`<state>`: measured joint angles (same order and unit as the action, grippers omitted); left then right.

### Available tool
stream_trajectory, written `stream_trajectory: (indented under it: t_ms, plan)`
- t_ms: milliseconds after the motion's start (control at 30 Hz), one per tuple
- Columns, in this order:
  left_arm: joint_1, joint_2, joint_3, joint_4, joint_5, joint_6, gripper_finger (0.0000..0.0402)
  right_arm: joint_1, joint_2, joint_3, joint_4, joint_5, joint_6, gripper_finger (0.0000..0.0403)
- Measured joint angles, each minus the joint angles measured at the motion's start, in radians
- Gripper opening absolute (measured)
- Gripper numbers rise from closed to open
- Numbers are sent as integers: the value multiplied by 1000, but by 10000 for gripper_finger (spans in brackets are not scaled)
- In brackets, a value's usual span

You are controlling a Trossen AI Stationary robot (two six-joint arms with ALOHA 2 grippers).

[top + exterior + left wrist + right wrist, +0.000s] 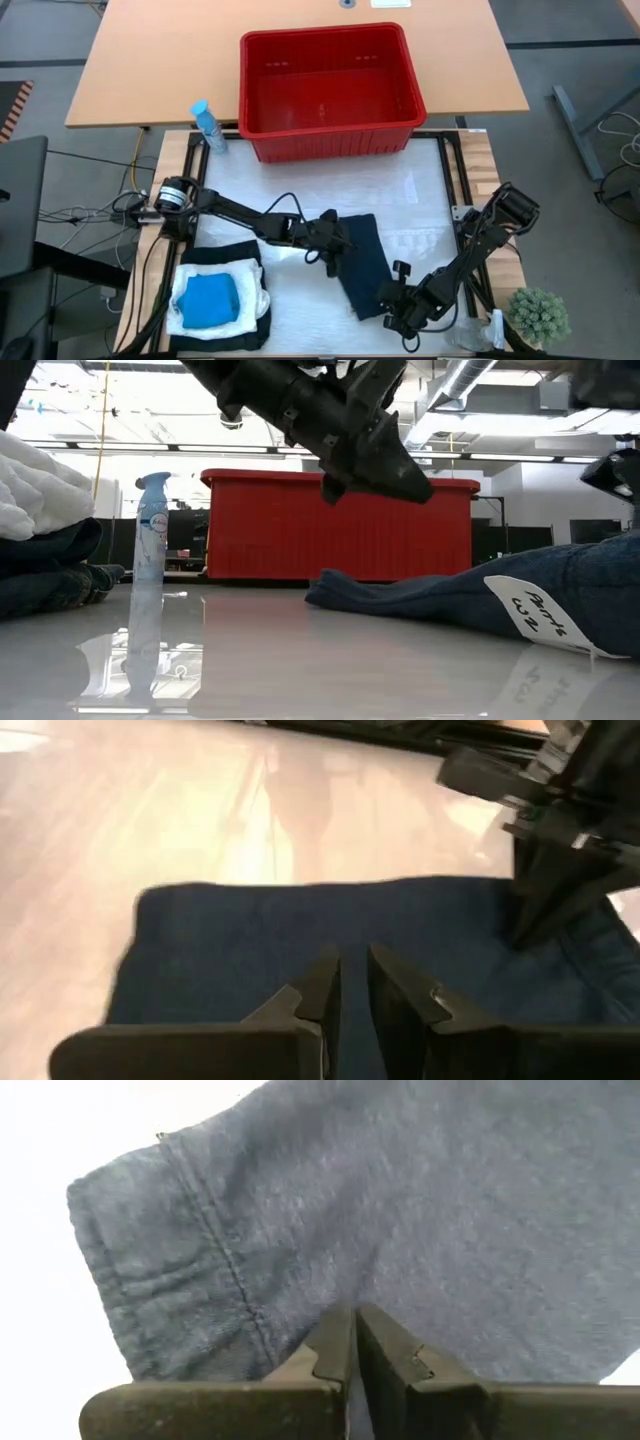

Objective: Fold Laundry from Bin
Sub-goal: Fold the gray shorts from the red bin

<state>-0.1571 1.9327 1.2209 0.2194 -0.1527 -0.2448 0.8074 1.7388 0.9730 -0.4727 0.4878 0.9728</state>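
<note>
A folded dark blue garment (360, 262) lies flat on the white table in front of the red bin (325, 140), which shows nothing inside. It also shows in the low view (450, 595) with a white tag (535, 615). My left gripper (333, 255) hovers shut well above the garment's left part (250, 950). My right gripper (402, 303) is shut at the garment's near right corner, by a stitched hem (215, 1240). A stack sits at the near left: a black garment (225, 252), a white crinkled one (252, 292), and a bright blue one (208, 298) on top. My right gripper's shut fingers (385, 1345) point down at the garment beside its stitched hem (250, 1310). I cannot tell whether they touch the cloth.
A light blue spray bottle (207, 125) stands at the bin's left corner and shows upright in the low view (150, 550). A small green plant (540, 315) sits at the near right. Bare white table (300, 310) lies between the stack and the garment.
</note>
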Motion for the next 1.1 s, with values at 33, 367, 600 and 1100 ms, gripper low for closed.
stream_trajectory:
  t_ms: [33, 367, 600, 1100]
  plan:
    - [5, 0, 0, 1, -1, 7, 43, -4, -8, 0, -1, 4, -9, 48]
    - [26, 0, 0, -22, 132, 60, 43, -120, -171, 0, -28, -41, -212, 48]
    - [-8, 0, 0, -150, 198, 26, 43, -191, -330, 2, -91, -101, -274, 34]
    - [-177, 0, 1, -438, -113, -228, 1, -153, -264, 2, -258, -97, -143, 31]
